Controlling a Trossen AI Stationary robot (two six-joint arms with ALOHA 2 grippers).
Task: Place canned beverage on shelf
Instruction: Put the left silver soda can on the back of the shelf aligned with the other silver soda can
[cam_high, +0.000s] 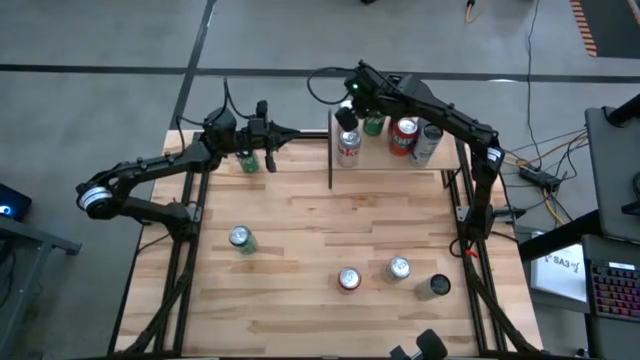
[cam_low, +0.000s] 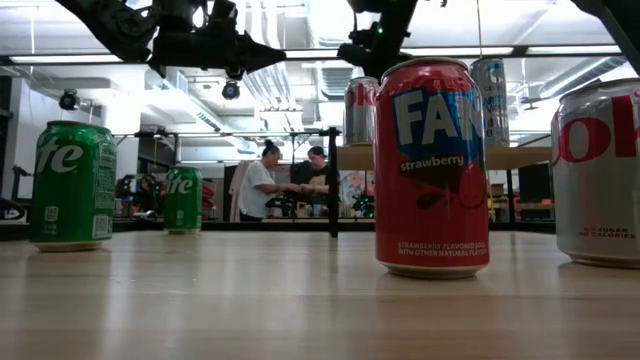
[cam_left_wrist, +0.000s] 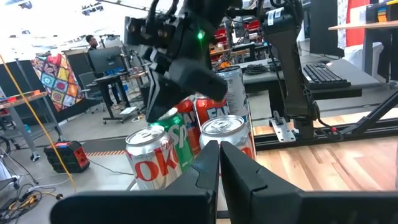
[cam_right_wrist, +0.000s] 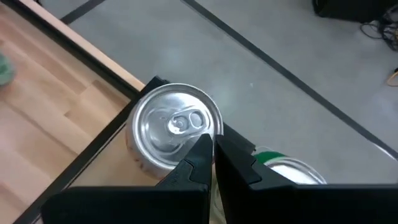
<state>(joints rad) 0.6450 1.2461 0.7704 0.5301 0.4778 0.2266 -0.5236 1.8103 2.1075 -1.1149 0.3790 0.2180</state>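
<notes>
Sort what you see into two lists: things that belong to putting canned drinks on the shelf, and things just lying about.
Job:
light wooden shelf with black posts
cans on it
five loose cans on the table
shut right gripper
shut left gripper

Lying about:
black keyboard
floor cables

Both grippers (cam_left_wrist: 219, 152) (cam_right_wrist: 213, 146) closed, raised

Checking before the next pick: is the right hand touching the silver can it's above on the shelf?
Cannot tell. The right wrist view shows the shut right hand overlapping the silver can's top from above; no view shows a gap or contact plainly.
</notes>
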